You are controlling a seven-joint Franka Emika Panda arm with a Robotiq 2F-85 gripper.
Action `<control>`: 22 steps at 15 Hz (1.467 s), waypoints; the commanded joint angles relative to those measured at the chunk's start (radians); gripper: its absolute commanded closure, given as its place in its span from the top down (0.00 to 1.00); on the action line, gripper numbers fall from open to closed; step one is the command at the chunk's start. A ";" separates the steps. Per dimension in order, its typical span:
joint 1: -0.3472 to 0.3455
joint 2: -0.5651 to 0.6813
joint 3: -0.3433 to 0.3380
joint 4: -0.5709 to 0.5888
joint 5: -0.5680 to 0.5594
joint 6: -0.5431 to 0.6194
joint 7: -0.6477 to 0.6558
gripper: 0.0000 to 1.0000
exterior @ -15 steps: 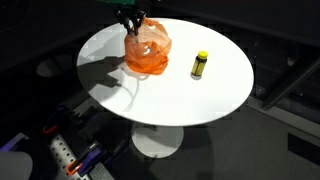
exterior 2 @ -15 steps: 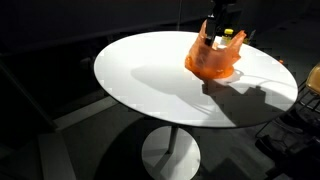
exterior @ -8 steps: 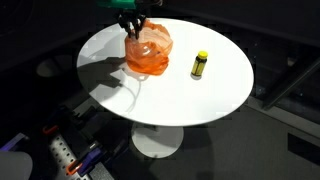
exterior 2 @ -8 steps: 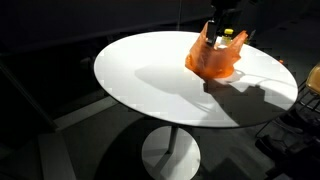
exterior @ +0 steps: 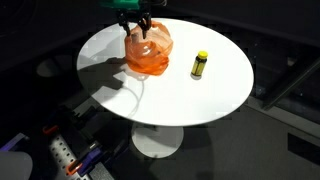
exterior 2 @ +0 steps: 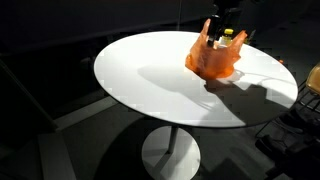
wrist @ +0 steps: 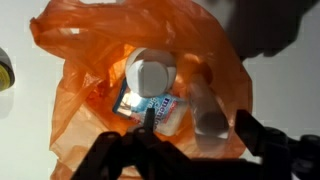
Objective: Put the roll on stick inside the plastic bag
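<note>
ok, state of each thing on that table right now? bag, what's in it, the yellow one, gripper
bag: sitting on the table, mouth open upward
white stick: inside the bag, not held
yellow tube: on the table, outside the bag and clear of it; upright
gripper: above the bag mouth, jaws open, empty

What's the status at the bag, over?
Gripper open, above the orange bag. White roll-on stick inside the bag. Yellow bottle apart on the table, nothing in the way.
</note>
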 commanded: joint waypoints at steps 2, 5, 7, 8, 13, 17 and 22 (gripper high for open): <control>-0.011 -0.050 -0.005 0.000 0.002 -0.061 -0.008 1.00; -0.009 -0.093 -0.007 -0.002 0.013 -0.129 0.025 1.00; -0.013 -0.132 -0.001 -0.003 0.057 -0.190 0.024 0.99; -0.014 -0.159 0.000 -0.010 0.083 -0.212 0.024 1.00; 0.001 -0.290 0.002 -0.061 0.169 -0.259 0.074 1.00; 0.007 -0.397 0.004 -0.082 0.153 -0.369 0.125 1.00; 0.005 -0.497 0.001 -0.085 0.157 -0.468 0.155 1.00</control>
